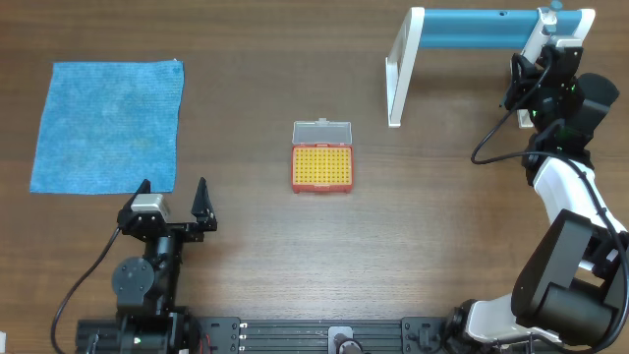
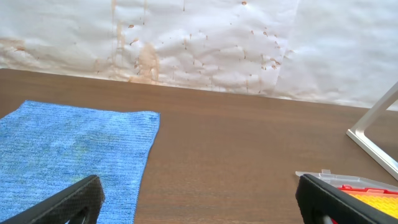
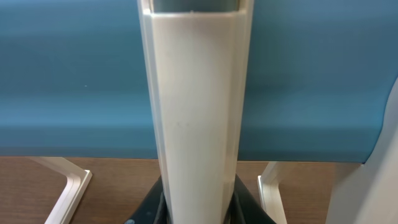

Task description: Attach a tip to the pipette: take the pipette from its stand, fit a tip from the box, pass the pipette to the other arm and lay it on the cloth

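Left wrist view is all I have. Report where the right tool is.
Observer: The right tool is at the stand, at the far right corner of the table.
Operator: State what it holds.
Observer: It is shut on the white pipette, in front of the stand's blue bar.
Operator: Place the box for me.
Observer: The box sits mid-table between the two arms, lid open.
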`<state>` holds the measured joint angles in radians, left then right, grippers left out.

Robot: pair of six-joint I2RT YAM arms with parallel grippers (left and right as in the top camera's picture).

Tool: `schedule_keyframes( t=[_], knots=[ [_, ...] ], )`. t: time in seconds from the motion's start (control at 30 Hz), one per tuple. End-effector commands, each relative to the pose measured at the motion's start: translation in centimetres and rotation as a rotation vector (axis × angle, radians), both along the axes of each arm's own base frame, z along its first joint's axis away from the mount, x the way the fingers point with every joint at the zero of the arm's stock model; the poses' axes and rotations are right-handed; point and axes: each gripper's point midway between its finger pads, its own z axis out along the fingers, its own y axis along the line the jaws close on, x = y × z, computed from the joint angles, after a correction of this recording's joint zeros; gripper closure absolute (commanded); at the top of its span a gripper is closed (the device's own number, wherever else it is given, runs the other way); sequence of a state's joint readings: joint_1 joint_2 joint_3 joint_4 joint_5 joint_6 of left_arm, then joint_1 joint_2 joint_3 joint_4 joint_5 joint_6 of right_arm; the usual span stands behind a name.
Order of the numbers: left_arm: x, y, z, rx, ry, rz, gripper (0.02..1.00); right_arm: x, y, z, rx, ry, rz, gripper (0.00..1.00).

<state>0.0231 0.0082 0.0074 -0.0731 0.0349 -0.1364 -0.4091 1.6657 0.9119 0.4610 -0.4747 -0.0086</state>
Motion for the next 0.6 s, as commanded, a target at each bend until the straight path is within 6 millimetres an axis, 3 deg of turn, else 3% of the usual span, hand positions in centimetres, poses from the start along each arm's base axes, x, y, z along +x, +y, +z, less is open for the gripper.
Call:
schedule_keyframes(
  t=[0.03, 0.23, 0.37, 0.43, 0.47, 0.53, 0.6],
  knots=[
    [0.0, -0.3, -0.1, -0.007, 0.004, -0.016, 0.02, 0.5, 0.3, 1.0, -0.007, -0.023, 0.012, 0.919],
    [0.0, -0.3, -0.1, -0.007, 0.004, -0.016, 0.023, -0.5, 0.7, 5.6, -0.048, -0.115, 0.012, 0.917],
    [0.0, -0.3, -0.1, -0.007, 0.004, -0.016, 0.023, -2.2, 2.0, 10.7, -0.072, -0.218, 0.048, 0.921],
    [0.0, -0.3, -0.1, -0.007, 0.004, -0.016, 0.023, -4.2, 6.2, 14.2, -0.011, -0.29, 0.219, 0.928],
    [0.0, -0.3, -0.1, -0.007, 0.003, -0.016, 0.02, -5.6, 10.0, 16.1, 0.018, -0.324, 0.361, 0.923],
    [0.0, -0.3, -0.1, -0.007, 0.004, -0.016, 0.023, -7.9, 17.0, 17.9, 0.08, -0.381, 0.577, 0.923],
    [0.0, -0.3, -0.1, -0.007, 0.004, -0.016, 0.02, -11.0, 25.2, 17.4, 0.174, -0.441, 0.794, 0.923]
  ],
)
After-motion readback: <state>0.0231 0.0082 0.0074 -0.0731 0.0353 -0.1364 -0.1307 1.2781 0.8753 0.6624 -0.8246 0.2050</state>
